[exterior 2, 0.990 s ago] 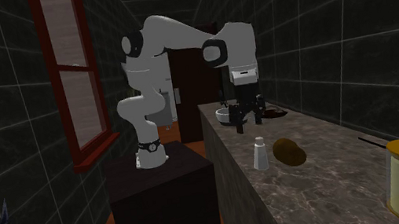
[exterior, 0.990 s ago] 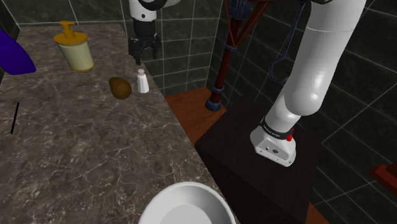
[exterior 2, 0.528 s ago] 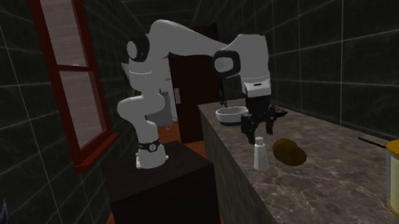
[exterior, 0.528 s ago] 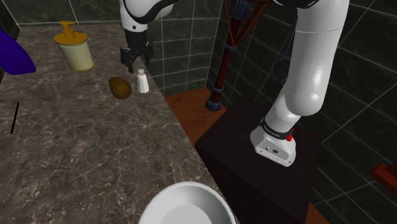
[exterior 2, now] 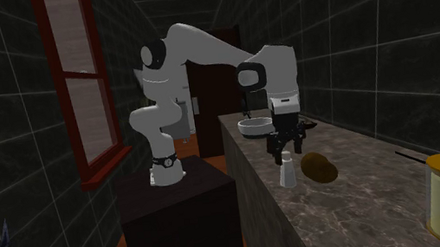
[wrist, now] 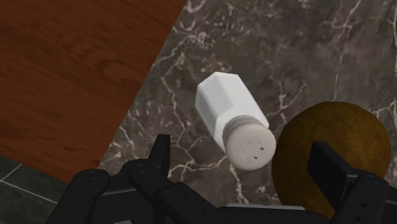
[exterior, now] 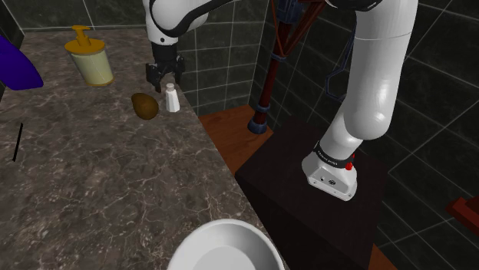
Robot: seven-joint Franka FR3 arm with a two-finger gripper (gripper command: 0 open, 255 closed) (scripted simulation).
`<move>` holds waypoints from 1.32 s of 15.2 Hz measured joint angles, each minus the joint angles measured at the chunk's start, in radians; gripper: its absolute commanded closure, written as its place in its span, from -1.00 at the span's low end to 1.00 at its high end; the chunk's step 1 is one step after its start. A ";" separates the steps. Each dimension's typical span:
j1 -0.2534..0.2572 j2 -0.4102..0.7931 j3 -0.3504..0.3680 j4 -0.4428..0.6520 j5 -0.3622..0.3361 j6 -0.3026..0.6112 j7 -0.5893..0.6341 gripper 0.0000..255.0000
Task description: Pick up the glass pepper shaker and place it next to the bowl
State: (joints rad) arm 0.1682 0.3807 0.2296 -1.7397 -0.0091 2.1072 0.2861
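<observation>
Jaws apart over white shaker [wrist: 230, 108], apparently not touching; brown lump [wrist: 347, 127] beside.

The pepper shaker [wrist: 229, 111] is plain white, its pale grey cap dotted with small dark holes, and the worktop [exterior: 100, 184] is dark grey-brown marble threaded with whitish veins. The round thing [exterior: 144, 106] is mottled golden-brown, the bowl [exterior: 222, 247] white, the pump bottle [exterior: 90, 65] cream with a mustard-yellow top, and the gripper [exterior: 166, 77] all black on a white arm [exterior: 380, 84]. The floor [wrist: 76, 70] is reddish-brown with a wood grain, and the wall tiles [exterior: 222, 38] are blackish green with pale grout lines.
</observation>
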 measured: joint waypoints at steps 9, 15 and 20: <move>0.000 -0.001 0.000 0.000 0.000 0.000 0.000 1.00; -0.001 -0.011 0.001 0.015 0.002 -0.025 0.000 1.00; -0.002 -0.034 0.003 0.044 0.007 -0.077 0.000 1.00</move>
State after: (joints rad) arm 0.1661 0.3470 0.2331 -1.6960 -0.0019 2.0307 0.2861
